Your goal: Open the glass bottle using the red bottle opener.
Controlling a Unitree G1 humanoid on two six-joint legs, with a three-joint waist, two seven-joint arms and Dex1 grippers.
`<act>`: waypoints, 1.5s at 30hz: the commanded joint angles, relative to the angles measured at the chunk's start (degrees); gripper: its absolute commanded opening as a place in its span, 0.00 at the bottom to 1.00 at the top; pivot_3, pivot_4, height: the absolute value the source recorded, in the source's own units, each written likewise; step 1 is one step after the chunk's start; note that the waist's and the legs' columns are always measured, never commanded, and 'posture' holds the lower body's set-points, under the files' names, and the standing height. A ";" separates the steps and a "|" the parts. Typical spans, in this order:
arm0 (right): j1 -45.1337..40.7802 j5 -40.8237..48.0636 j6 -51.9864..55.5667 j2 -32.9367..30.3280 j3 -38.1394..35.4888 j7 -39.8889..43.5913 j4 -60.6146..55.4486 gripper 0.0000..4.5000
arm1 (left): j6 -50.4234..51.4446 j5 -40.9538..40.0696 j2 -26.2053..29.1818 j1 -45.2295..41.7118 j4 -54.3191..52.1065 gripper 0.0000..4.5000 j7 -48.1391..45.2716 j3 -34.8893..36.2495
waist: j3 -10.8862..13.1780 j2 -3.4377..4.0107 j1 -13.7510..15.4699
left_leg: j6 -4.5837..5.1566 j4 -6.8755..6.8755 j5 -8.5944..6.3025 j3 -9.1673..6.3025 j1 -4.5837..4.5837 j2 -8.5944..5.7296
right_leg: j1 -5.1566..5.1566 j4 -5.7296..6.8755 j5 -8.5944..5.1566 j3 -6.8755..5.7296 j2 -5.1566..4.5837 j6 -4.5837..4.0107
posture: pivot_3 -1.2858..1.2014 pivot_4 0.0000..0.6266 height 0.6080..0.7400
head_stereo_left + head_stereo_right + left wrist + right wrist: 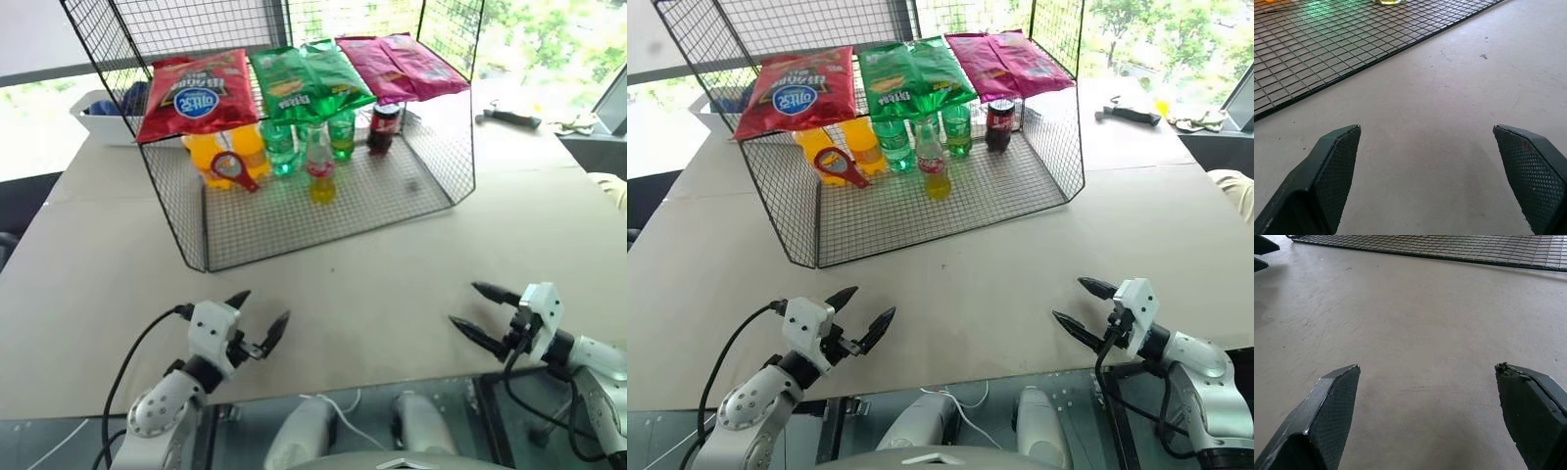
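The glass bottle [320,168] stands upright on the wire rack's [294,211] lower shelf, yellow drink in its lower half and a red-and-white label. The red bottle opener [232,169] leans against the orange bottles [225,152] behind it. My left gripper [263,318] hovers open over the near table edge on the left, well short of the rack. My right gripper [480,311] stands open over the near edge on the right. Both hold nothing; their fingers [1334,171] [1327,416] are spread wide above bare table.
Green bottles [282,145] and a dark cola bottle [384,127] stand behind the glass bottle. Chip bags [294,83] lie on the rack's top shelf. A white bin [103,116] sits at the back left, a dark tool [509,117] at the back right.
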 commanded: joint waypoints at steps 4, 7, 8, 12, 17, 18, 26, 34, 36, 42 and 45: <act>-0.24 0.41 -2.44 0.13 -1.60 0.51 -0.08 0.99 | -1.67 -1.32 0.01 0.13 -0.83 1.00 -0.63 1.29 | 0.00 0.00 -0.01 | 0.00 0.00 0.00 0.00 0.00 0.00 | 0.00 0.00 0.00 0.00 0.00 0.00 | 0.52 0.24 1.00; -0.37 0.34 -3.02 0.06 -1.41 0.77 0.41 0.99 | -1.24 -1.63 -0.34 -0.71 -0.80 1.00 0.23 1.70 | 0.01 -0.01 0.01 | 0.00 0.00 0.00 0.00 0.00 0.00 | 0.00 0.00 0.00 0.00 0.00 0.00 | 0.52 0.24 1.00; -0.41 0.39 -3.12 0.09 -1.39 0.77 0.44 0.99 | -1.12 -1.70 -0.37 -0.86 -0.84 1.00 0.31 1.74 | 0.01 -0.01 0.00 | 0.00 0.00 0.00 0.00 0.00 0.00 | 0.00 0.00 0.00 0.00 0.00 0.00 | 0.52 0.24 1.00; -0.35 0.49 -3.56 0.10 -1.45 0.96 0.67 0.99 | -1.05 -1.55 -0.41 -1.24 -0.77 1.00 0.14 1.29 | 0.01 -0.01 -0.01 | 0.00 0.00 0.00 0.00 0.00 0.00 | 0.00 0.00 0.00 0.00 0.00 0.00 | 0.52 0.24 1.00; -0.10 0.50 -4.14 0.01 -1.97 1.07 0.85 0.99 | -1.08 -0.95 -0.56 -2.32 -0.01 1.00 0.14 0.42 | 0.00 -0.01 0.01 | 0.00 0.00 0.00 0.00 0.00 0.00 | 0.00 0.00 0.00 0.00 0.00 0.00 | 0.52 0.24 1.00; -0.07 0.50 -4.25 -0.04 -2.10 1.03 0.91 0.99 | -1.03 -0.87 -0.59 -2.56 0.11 1.00 0.13 0.30 | 0.00 -0.01 -0.01 | 0.00 0.00 0.00 0.00 0.00 0.00 | 0.00 0.00 0.00 0.00 0.00 0.00 | 0.52 0.24 1.00; 0.02 0.42 -4.76 -0.45 -2.42 1.83 0.99 0.99 | -0.83 -1.01 -0.27 -2.00 -0.08 1.00 -0.61 -0.10 | 0.01 -0.01 -0.04 | -0.01 0.00 0.00 0.00 0.00 0.00 | 0.00 0.00 0.00 0.00 0.01 0.00 | 0.52 0.24 1.00; -0.19 1.71 -3.94 -0.33 -1.65 3.44 -1.11 0.99 | -0.83 -2.78 0.39 0.72 -2.40 1.00 -0.82 2.61 | 0.01 -0.02 -0.01 | 0.00 0.00 0.00 0.00 0.00 0.00 | 0.00 0.00 0.00 0.01 0.00 0.00 | 0.52 0.24 1.00; -0.07 2.35 -3.58 -0.14 -1.29 3.99 -2.16 0.99 | -1.24 -3.34 0.52 0.99 -2.58 1.00 -0.86 3.71 | 0.01 -0.02 -0.01 | 0.00 0.00 0.00 0.00 0.00 0.01 | 0.00 0.00 0.00 0.01 0.00 0.00 | 0.52 0.24 1.00; -1.74 14.72 3.50 2.43 -1.28 2.54 -15.25 0.99 | 1.99 -6.79 1.38 -8.16 -1.74 1.00 1.16 7.38 | 0.04 0.01 0.13 | -0.01 0.04 0.01 -0.10 -0.02 0.01 | 0.00 0.03 0.00 -0.09 0.00 0.00 | 0.52 0.24 1.00; -3.86 15.97 6.44 3.19 0.52 -0.04 -20.36 0.99 | 3.22 -6.68 0.75 -13.99 -0.44 1.00 2.43 6.54 | -0.03 -0.07 0.03 | -0.03 0.07 0.02 -0.11 -0.02 0.01 | 0.01 0.06 0.01 -0.11 0.01 0.00 | 0.52 0.24 1.00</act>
